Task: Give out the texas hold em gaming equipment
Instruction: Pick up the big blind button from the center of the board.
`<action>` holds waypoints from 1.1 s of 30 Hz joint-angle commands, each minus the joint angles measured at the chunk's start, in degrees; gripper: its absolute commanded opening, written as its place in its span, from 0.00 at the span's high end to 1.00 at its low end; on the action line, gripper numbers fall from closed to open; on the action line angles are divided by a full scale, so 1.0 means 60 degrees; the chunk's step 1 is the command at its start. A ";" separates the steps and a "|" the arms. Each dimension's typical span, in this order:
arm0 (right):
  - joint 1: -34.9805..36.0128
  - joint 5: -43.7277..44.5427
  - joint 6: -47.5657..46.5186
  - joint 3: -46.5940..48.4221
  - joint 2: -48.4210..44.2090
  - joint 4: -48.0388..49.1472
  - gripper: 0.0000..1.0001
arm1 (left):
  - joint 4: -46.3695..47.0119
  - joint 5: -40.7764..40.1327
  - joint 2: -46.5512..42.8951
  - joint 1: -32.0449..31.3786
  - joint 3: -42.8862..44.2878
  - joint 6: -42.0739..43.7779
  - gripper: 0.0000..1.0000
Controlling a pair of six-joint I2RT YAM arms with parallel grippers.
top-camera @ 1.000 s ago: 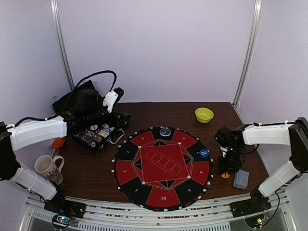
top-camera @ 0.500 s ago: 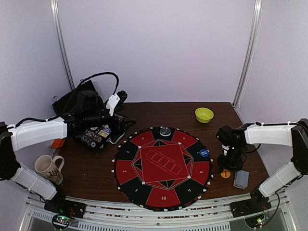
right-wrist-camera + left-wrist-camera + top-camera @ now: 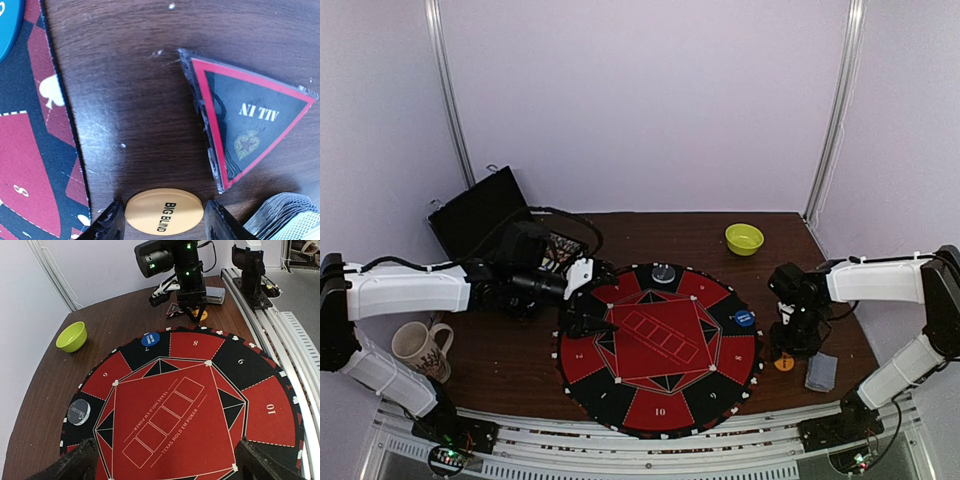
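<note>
Down at the right side of the worktop (image 3: 520,370), the right gripper (image 3: 164,226) points straight at the orange disc (image 3: 164,210), which is printed BIG BLIND and lies flat on the bare wood just outside the edge of the round red-and-black mat (image 3: 655,390). Its jaws straddle the disc, one finger (image 3: 107,225) close against each side. Whether they are actually pinching it I cannot tell.

Just beside the disc lies a triangular ALL IN marker (image 3: 245,125), and the deck of cards (image 3: 820,372) sits near it, grey-blue backs up, towards the near edge.

A blue disc (image 3: 150,339) rests on a black segment at the mat's rim — on the side nearest the right arm. A grey disc (image 3: 80,411) rests on another black segment at the far rim.

The left gripper (image 3: 165,465) hangs over the left part of the mat with its jaws spread wide, nothing between them.

A lime-green bowl (image 3: 744,238) stands on the wood at the far right, well apart from both arms. A mug (image 3: 420,348) stands at the near left and an opened black case (image 3: 480,210) at the far left.
</note>
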 commanded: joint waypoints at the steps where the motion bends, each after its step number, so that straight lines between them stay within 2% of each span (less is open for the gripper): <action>1: 0.0185 0.0427 0.0169 -0.0304 0.0247 -0.0366 0.44 | 0.0211 -0.0395 -0.0172 0.0042 0.0112 0.0544 0.02; 13: 0.0622 0.0428 0.0544 -0.0396 0.0276 -0.0401 0.39 | 0.0094 -0.0690 -0.0437 0.0046 0.0026 0.0700 0.02; 21: 0.0644 0.0288 0.0625 -0.0413 0.0181 -0.0299 0.51 | 0.0054 -0.0946 -0.0552 0.0045 -0.0031 0.0804 0.02; 33: 0.0801 0.0452 0.0793 -0.0130 -0.0372 -0.1050 0.53 | 0.0050 -0.1066 -0.0704 0.0041 -0.0079 0.0838 0.02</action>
